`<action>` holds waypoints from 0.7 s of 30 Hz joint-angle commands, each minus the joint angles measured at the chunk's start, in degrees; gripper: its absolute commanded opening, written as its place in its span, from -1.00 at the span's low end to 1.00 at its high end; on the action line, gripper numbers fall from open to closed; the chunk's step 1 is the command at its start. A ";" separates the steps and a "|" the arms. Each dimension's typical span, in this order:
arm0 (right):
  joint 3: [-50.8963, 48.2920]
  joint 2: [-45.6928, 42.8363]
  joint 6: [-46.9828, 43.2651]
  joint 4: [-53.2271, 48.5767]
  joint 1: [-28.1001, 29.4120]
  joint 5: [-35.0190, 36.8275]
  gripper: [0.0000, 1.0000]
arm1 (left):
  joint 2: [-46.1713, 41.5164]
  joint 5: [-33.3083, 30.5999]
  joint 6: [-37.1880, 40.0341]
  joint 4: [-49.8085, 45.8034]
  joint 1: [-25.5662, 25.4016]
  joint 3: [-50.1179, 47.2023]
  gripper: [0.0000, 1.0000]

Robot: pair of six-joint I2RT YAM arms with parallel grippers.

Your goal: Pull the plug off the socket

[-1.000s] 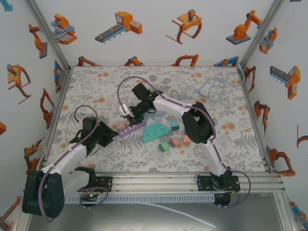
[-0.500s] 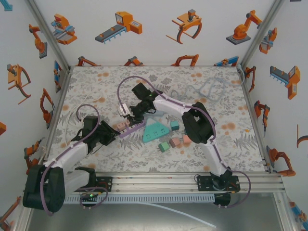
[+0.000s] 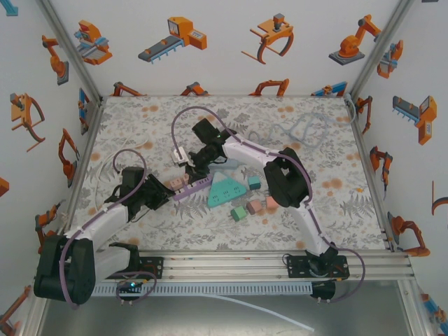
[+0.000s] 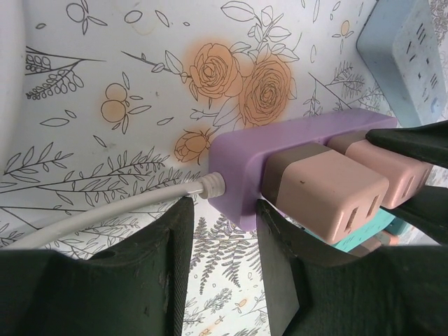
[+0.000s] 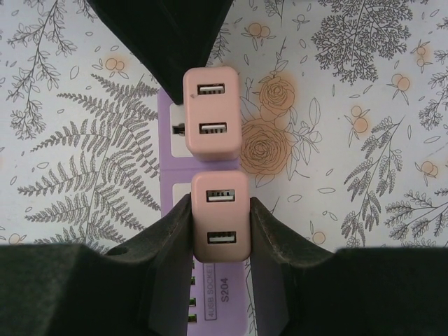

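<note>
A purple socket strip (image 3: pixel 198 186) lies on the floral mat with two pink plugs (image 3: pixel 178 183) seated in its left end. In the right wrist view my right gripper (image 5: pixel 220 203) is shut on the nearer pink plug (image 5: pixel 220 217), one finger on each side. The other plug (image 5: pixel 210 112) sits just beyond it on the strip (image 5: pixel 224 294). My left gripper (image 4: pixel 222 210) is at the strip's cable end (image 4: pixel 238 154). Its part-open jaws straddle the corner beside the white cable (image 4: pixel 105 213). From above, the left gripper (image 3: pixel 164 192) and right gripper (image 3: pixel 190 170) meet at that end.
A teal triangular power strip (image 3: pixel 225 189) lies right of the purple one, with small coloured adapters (image 3: pixel 253 205) beside it. My right gripper's white wrist camera sits behind the plugs. A clear cable (image 3: pixel 301 129) loops at the back right. Frame rails bound the mat.
My left gripper has slid up to the strip's cable end and narrowed its jaws. The right gripper has tightened on the plug and barely moved.
</note>
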 commanded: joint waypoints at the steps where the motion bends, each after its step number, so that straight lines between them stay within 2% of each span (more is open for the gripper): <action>1: 2.74 -0.28 1.72 1.13 0.34 -3.42 -0.85 | 1.32 -4.75 3.87 -6.64 0.30 -0.54 -0.18; 8: 2.74 -0.93 -2.81 -2.22 0.60 -0.58 -0.88 | 2.01 -4.87 4.46 -6.14 0.35 -0.35 -0.19; 11: 3.04 -0.55 -3.74 -3.24 0.61 0.85 -0.88 | 3.07 -2.82 5.33 -4.48 0.14 -0.45 -0.23; 15: 4.23 0.57 -1.94 -2.90 0.60 -1.49 -0.90 | 6.78 1.25 6.09 -2.55 -1.35 0.26 -0.27; 21: 4.92 0.02 3.39 0.37 0.60 -2.31 -0.95 | 11.80 -2.02 6.01 -6.35 -3.39 1.48 -0.27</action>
